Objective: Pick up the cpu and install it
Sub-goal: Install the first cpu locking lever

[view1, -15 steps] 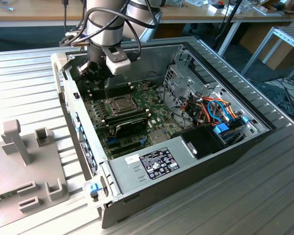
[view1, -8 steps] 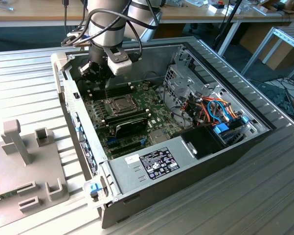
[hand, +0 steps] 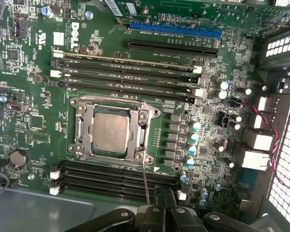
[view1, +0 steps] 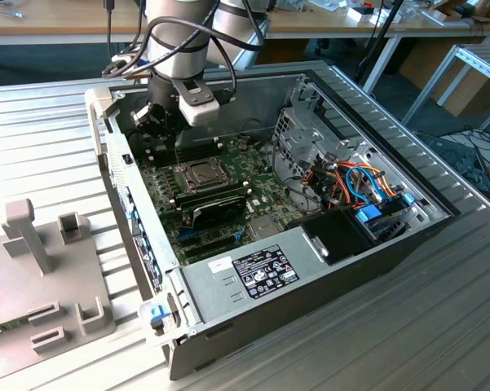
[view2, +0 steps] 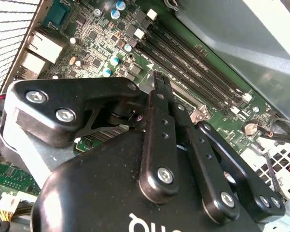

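The cpu (hand: 111,133) lay flat in the socket (hand: 80,130) near the middle of the motherboard (hand: 34,121), between two banks of memory slots (hand: 125,72). The gripper (hand: 166,195) hung over one bank just beside the socket, its fingers pressed together and holding nothing.

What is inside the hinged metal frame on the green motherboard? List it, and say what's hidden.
The pale silver-grey square cpu lies flat inside the hinged metal socket frame, its top exposed. Whatever sits beneath the cpu is covered by it and cannot be seen.
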You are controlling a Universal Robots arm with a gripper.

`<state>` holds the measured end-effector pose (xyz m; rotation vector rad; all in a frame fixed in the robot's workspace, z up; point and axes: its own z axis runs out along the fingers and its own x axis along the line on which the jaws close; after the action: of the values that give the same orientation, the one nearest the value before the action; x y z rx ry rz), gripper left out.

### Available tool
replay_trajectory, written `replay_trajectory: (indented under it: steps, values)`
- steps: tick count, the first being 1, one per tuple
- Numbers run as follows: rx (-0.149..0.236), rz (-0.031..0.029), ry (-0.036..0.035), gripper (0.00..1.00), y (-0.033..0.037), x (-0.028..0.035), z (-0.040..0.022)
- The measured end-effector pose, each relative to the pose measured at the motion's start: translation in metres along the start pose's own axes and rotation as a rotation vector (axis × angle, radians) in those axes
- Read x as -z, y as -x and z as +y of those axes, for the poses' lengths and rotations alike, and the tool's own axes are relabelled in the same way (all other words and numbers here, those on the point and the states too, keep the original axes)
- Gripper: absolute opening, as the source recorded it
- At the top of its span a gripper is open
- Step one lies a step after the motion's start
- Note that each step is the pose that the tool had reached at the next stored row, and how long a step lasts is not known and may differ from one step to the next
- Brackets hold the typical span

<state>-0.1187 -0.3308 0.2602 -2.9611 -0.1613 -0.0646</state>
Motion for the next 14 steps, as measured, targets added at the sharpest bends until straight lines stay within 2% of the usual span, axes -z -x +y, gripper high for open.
replay_trajectory:
  steps: [7,14]
  values:
    - [0.0,-0.0001,0.0001,0.11,-0.0023,-0.0006,0.0003]
    - [0.0,-0.0001,0.0001,0.11,-0.0093,-0.0013,0.0012]
